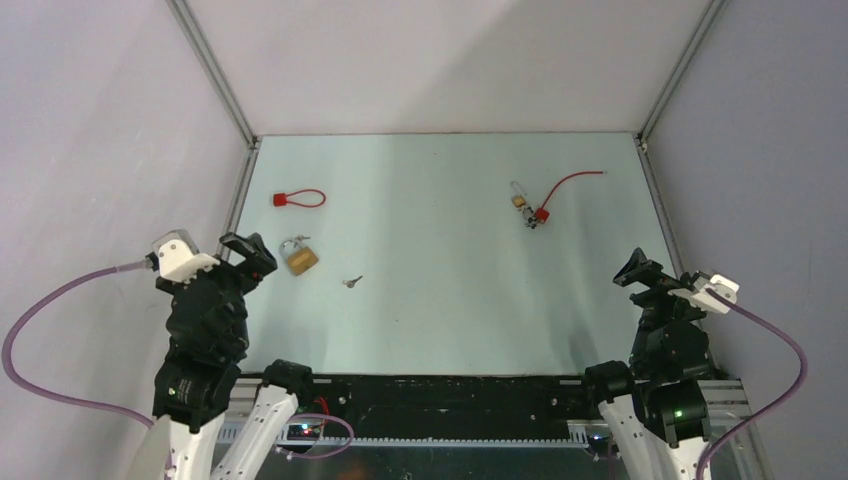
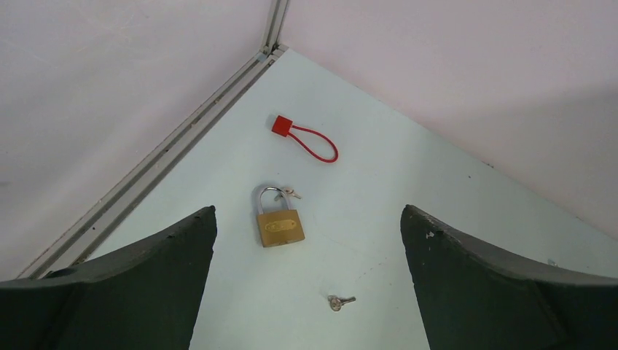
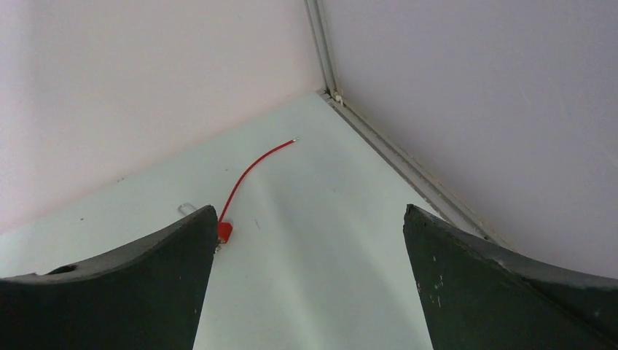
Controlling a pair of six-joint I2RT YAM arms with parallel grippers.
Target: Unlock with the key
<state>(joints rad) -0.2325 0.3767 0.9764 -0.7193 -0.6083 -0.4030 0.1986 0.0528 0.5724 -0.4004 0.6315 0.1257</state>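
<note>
Tiny key (image 1: 352, 282) lies alone; both jaws wide apart.
Four o'clock of the brass padlock (image 1: 300, 259); far lock (image 1: 519, 200) looks blurry.

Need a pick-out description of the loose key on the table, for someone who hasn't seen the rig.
On the left half of the pale table, find the brass padlock. The key lies alone just right of it, slightly nearer the arms, touching nothing. It is tiny, flat and silvery-grey, unlike the brass padlock and the red wire tag farther back.
</note>
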